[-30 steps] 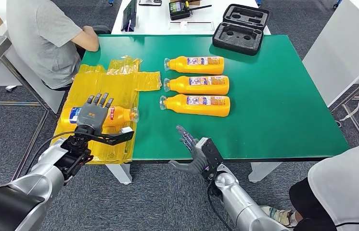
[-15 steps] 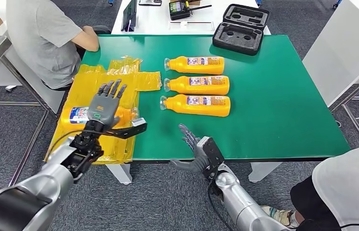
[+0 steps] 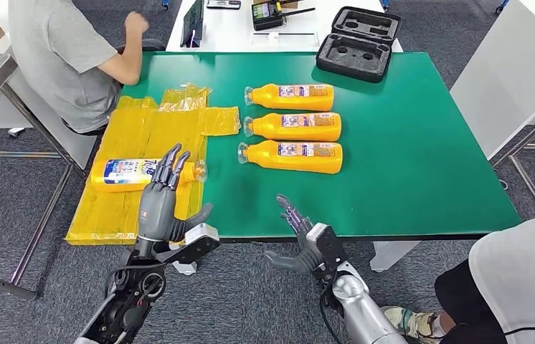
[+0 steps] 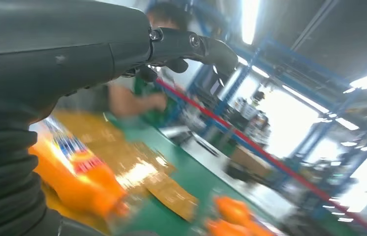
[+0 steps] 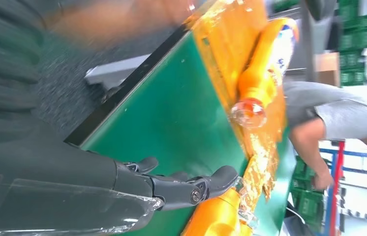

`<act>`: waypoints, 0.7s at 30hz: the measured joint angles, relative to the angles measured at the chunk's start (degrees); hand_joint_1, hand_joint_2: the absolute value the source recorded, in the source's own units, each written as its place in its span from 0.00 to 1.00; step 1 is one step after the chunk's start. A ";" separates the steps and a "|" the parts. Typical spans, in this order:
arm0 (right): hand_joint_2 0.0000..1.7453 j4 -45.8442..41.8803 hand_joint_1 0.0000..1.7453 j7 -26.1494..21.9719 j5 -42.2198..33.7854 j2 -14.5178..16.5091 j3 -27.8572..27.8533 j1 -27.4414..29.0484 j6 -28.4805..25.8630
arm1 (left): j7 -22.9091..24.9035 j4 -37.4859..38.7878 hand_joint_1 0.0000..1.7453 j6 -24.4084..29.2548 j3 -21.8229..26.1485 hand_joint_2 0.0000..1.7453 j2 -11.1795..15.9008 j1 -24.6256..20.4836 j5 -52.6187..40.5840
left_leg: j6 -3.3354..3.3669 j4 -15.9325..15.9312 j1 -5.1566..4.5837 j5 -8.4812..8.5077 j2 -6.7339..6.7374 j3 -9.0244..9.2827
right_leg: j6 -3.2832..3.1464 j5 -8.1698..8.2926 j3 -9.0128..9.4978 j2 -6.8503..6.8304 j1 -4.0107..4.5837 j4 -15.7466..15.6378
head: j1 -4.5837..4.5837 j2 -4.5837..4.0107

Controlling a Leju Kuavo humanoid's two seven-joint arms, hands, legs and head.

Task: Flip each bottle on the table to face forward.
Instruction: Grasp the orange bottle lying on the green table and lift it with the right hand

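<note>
The left hand (image 3: 158,208) stands raised at the near left edge of the green table (image 3: 408,150), fingers apart and holding nothing, their tips in front of the neck end of the lone bottle (image 3: 135,173); they are well above it, not touching it. The right hand (image 3: 306,240) hangs just off the table's near edge, to the right of the left hand, also spread and empty.

That lone bottle lies on its side on crinkled yellow plastic wrap (image 3: 143,132) at the left of the table, cap pointing right, a blue and white label facing up. Farther right and beyond it, three bottles (image 3: 293,125) lie in a neat row, caps left, well apart from both hands.

The bottles look like filled rigid plastic, so probably moderately heavy, stiff and smooth enough to roll or slip. The wrap beneath is likely slick and may drag along. A grasp around the broad labelled body, near mid-length, seems safest; the narrow neck would let the weight swing
</note>
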 joint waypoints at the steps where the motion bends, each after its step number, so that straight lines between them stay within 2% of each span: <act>1: 1.00 -0.72 0.00 0.00 -1.02 -0.04 -0.37 0.49 0.78 | -1.81 -1.15 0.00 -2.03 0.50 1.00 -0.44 0.66 4.15 | 0.01 0.00 0.00 0.01 -0.01 0.00 | 0.00 0.01 0.01 0.00 0.00 0.00 | 0.00 0.00; 5: 1.00 -3.31 0.00 0.00 -3.73 -0.07 -2.44 2.01 1.94 | -7.00 -3.33 0.00 -9.40 3.22 1.00 -2.83 2.56 19.30 | 0.03 0.00 -0.01 0.03 -0.02 0.01 | 0.02 0.04 0.03 -0.01 -0.02 0.00 | 0.01 0.00; 11: 1.00 -4.27 0.00 0.00 -4.05 0.39 -5.84 2.89 1.21 | -11.18 -1.30 0.00 -8.94 5.75 1.00 -5.37 3.30 24.91 | 0.03 0.01 -0.01 0.03 -0.02 0.00 | 0.03 0.04 0.03 -0.01 -0.01 0.00 | 0.00 0.00; 17: 1.00 -4.30 0.00 0.00 -3.98 1.38 -8.92 3.35 -2.16 | -12.11 1.74 0.00 -8.40 5.97 1.00 -6.47 3.34 29.02 | 0.02 0.01 0.00 0.02 -0.01 0.01 | 0.02 0.04 0.02 -0.01 0.00 0.00 | -0.01 0.00; 19: 0.50 -4.50 0.00 0.00 -3.05 1.63 -9.61 3.56 -4.40 | -12.14 2.50 0.00 -8.38 5.97 1.00 -6.71 3.28 30.57 | 0.02 0.01 -0.01 0.02 -0.01 0.01 | 0.02 0.04 0.02 -0.01 -0.01 0.00 | -0.01 0.00; 21: 0.00 -5.32 0.00 0.00 -0.30 1.87 -9.96 4.01 -9.75 | -12.16 3.22 0.00 -8.68 5.96 1.00 -6.94 3.23 32.93 | 0.03 0.01 -0.01 0.03 -0.02 0.01 | 0.02 0.04 0.02 -0.01 -0.01 0.00 | -0.01 0.00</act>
